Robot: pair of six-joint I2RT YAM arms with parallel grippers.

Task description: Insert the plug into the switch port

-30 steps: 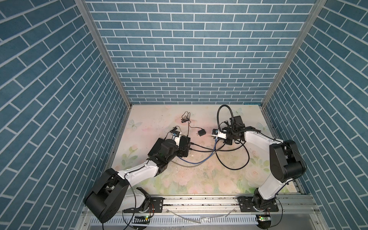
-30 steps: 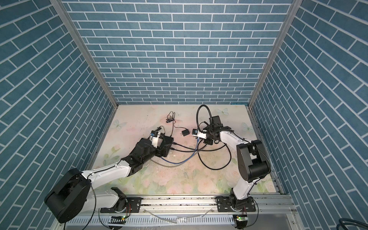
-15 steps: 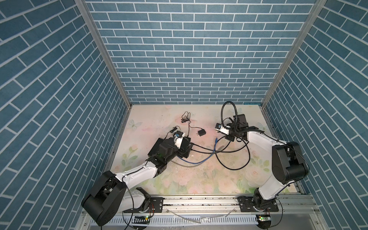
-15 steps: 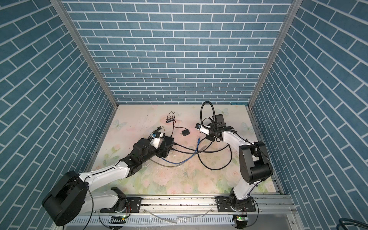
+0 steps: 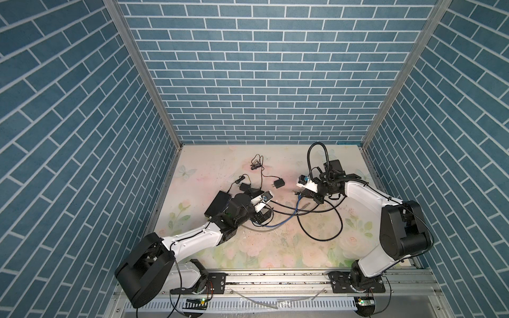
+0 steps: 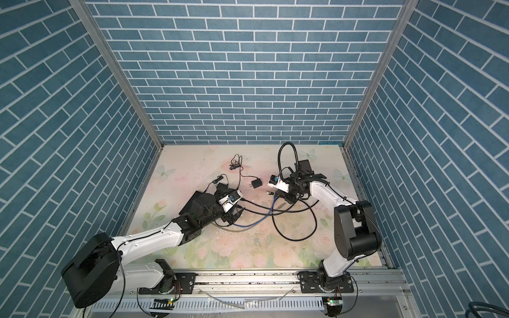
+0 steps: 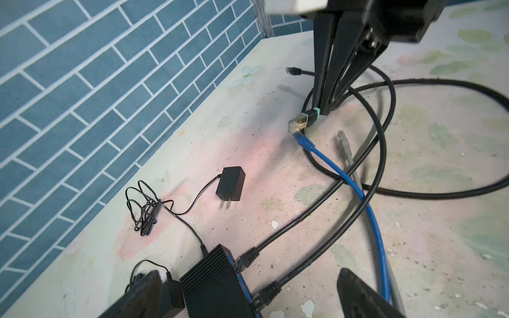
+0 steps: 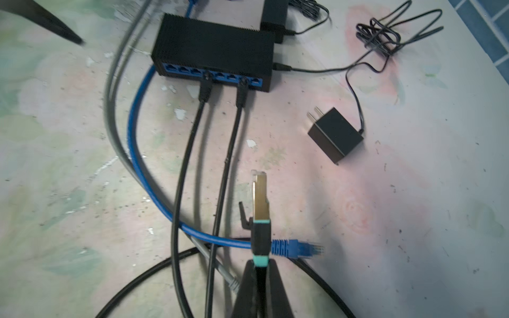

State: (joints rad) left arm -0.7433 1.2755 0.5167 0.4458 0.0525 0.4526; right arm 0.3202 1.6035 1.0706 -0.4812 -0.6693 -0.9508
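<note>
The plug (image 8: 260, 198) has a gold metal shell, a black boot and a teal ring. My right gripper (image 8: 260, 268) is shut on the boot just behind that ring and holds the plug above the table, pointing toward the switch. The same plug (image 7: 298, 124) shows in the left wrist view, and it appears in both top views (image 5: 298, 192) (image 6: 268, 192). The black ribbed switch (image 8: 214, 52) has a blue port face (image 8: 190, 70) with two black cables plugged in. My left gripper (image 7: 248, 275) is open, with one finger on each side of the switch (image 7: 217, 283).
A loose blue cable end (image 8: 297, 247) and a grey cable end (image 7: 343, 140) lie under the held plug. A black wall adapter (image 8: 334, 135) with a thin bundled cord (image 8: 385, 30) lies beside the switch. Thick black cable loops (image 5: 322, 225) cover the middle of the floral table.
My right gripper has lifted the plug off the cable pile and shifted slightly. My left gripper has risen and turned above the switch, moved a little to the right and stayed open.
</note>
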